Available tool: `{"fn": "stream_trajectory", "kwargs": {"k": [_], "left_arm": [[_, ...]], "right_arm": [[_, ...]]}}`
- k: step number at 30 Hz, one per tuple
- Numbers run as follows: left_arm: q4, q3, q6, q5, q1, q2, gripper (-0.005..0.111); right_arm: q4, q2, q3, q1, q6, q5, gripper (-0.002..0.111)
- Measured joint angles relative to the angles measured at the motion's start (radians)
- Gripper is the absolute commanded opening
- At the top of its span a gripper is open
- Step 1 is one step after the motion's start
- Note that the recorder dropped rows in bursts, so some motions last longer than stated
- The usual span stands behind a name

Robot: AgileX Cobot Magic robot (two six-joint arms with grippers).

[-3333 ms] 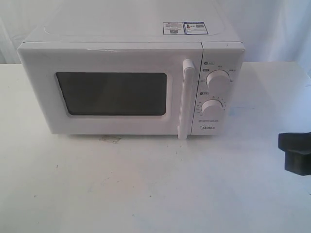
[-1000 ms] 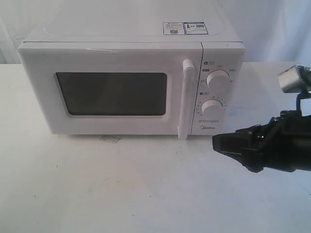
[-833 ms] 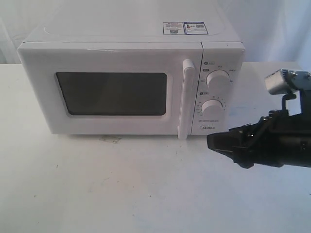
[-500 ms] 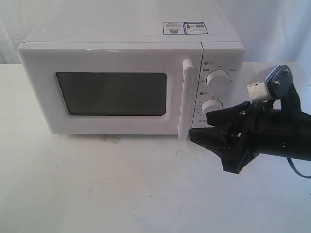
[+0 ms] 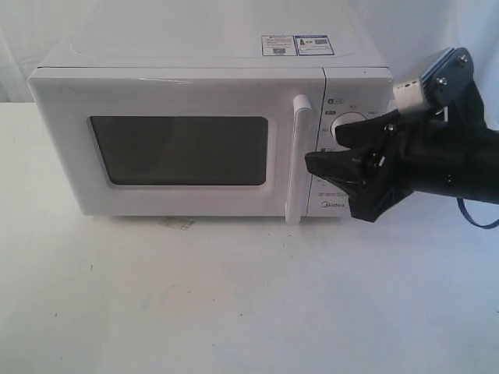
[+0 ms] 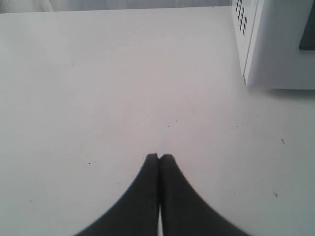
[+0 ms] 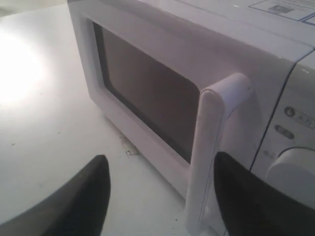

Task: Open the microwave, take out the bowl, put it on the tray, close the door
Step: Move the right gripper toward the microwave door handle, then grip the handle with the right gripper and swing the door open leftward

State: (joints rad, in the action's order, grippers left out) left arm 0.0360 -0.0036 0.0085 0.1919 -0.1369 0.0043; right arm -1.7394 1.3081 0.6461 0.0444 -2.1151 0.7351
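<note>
Right jaws spread wide near tall white handle, left jaws pressed together, white microwave door closed, dark window.

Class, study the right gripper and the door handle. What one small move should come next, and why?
Probably ease the right gripper forward so its open fingers straddle the handle. The door is shut, the gripper is open and close beside the handle, and the right wrist view shows the handle between the fingers, not yet gripped.
</note>
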Motion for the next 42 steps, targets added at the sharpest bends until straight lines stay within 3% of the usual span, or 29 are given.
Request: {"fn": "stream_trajectory", "kwargs": {"k": [9,21,25,35,42], "left_arm": [[0.000,0.000,0.000,0.000,0.000,0.000,0.000],[0.000,0.000,0.000,0.000,0.000,0.000,0.000],[0.000,0.000,0.000,0.000,0.000,0.000,0.000],[0.000,0.000,0.000,0.000,0.000,0.000,0.000],[0.000,0.000,0.000,0.000,0.000,0.000,0.000]], "right_arm": [[-0.003,0.101,0.107,0.077,0.000,-0.130,0.058],[-0.002,0.244,0.206,0.087,0.002,-0.121,0.057],[0.002,0.292,0.222,0.087,0.004,-0.050,0.046],[-0.012,0.304,0.222,0.087,0.006,-0.030,0.000],[0.000,0.305,0.228,0.087,0.011,-0.026,0.000]]}}
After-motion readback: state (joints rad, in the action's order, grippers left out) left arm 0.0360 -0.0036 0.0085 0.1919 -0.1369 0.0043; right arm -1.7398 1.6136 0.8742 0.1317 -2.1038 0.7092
